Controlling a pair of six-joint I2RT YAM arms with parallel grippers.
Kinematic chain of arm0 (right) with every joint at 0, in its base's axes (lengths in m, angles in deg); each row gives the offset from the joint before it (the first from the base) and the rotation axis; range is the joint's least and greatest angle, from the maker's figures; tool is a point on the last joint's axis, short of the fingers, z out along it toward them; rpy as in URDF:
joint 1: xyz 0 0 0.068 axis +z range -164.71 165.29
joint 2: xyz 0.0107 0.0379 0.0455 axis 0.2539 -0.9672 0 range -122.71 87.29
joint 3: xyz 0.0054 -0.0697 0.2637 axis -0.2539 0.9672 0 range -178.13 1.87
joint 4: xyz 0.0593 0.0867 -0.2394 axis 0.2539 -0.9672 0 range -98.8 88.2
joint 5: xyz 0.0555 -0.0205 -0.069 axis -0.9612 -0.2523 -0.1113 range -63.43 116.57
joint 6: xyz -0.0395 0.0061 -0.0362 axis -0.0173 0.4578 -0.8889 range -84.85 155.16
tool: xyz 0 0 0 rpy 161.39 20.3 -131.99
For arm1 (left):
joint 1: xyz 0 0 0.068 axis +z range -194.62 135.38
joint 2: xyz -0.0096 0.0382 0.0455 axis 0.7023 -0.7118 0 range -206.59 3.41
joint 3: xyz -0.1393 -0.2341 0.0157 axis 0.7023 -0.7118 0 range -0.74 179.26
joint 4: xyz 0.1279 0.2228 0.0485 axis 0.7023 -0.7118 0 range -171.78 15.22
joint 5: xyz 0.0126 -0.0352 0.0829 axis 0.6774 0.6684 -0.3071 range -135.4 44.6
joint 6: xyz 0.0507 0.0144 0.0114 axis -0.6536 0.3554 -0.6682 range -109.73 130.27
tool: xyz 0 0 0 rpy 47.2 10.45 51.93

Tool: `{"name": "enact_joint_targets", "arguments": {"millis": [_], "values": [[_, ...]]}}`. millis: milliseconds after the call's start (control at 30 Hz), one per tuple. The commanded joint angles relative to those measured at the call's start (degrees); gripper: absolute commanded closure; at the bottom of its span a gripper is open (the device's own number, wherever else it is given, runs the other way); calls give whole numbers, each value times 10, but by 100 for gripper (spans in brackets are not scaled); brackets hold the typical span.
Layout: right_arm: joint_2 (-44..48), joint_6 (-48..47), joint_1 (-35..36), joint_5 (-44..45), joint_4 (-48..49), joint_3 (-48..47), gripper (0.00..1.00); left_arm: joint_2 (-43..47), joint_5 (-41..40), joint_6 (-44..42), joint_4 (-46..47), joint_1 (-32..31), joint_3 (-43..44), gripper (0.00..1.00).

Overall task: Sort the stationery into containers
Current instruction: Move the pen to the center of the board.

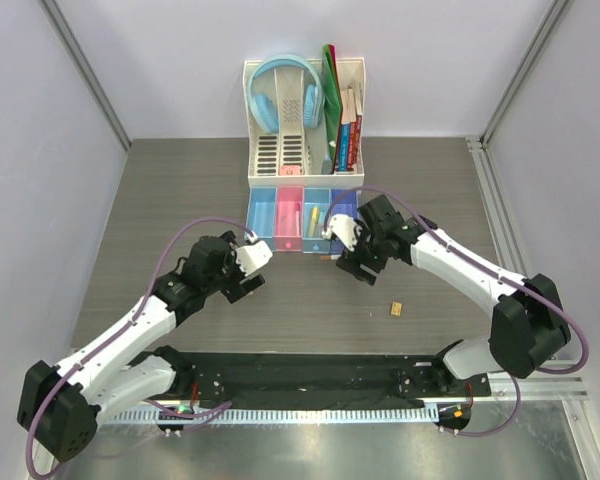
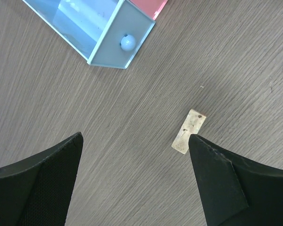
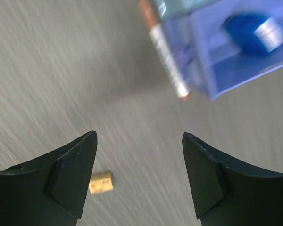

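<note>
- Both pairs of my fingers are spread wide and hold nothing: left gripper (image 2: pixel 135 137), right gripper (image 3: pixel 139 135).
- Left fingers hover over the table (image 1: pixel 180 200), just near of the blue bin (image 2: pixel 118 42). A pale tan block (image 2: pixel 189 131) lies flat, right at one fingertip.
- Right fingers hang near the purple-blue bin (image 3: pixel 217 61). The white marker with brownish cap (image 3: pixel 166 56) lies on the wood just outside its wall.
- A second tan block (image 1: pixel 394 309) sits alone, near and right of that gripper.
- The yellow highlighter (image 1: pixel 313 222) lies in the light-blue bin (image 1: pixel 316 195).
</note>
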Motion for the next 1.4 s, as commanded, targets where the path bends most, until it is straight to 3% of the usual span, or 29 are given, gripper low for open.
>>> {"name": "enact_joint_targets", "arguments": {"millis": [0, 233, 800, 1067, 1200, 1367], "values": [[31, -93, -44, -27, 8, 50, 22, 22, 11, 5, -20, 3, 33, 8], [21, -104, -114, -56, 144, 116, 23, 38, 5, 2, -37, 3, 33, 8], [-119, -71, -137, -149, 359, 160, 29, 39, -17, -11, -30, 3, 8, 8], [-181, -83, -153, -204, 261, 81, 29, 39, -23, -12, -36, 15, 11, 7], [-192, -90, -153, -230, 203, 54, 36, 35, -24, -14, -42, 20, 17, 7], [-184, -93, -151, -231, 180, 56, 53, 31, -23, -15, -51, 21, 30, 7]]}}
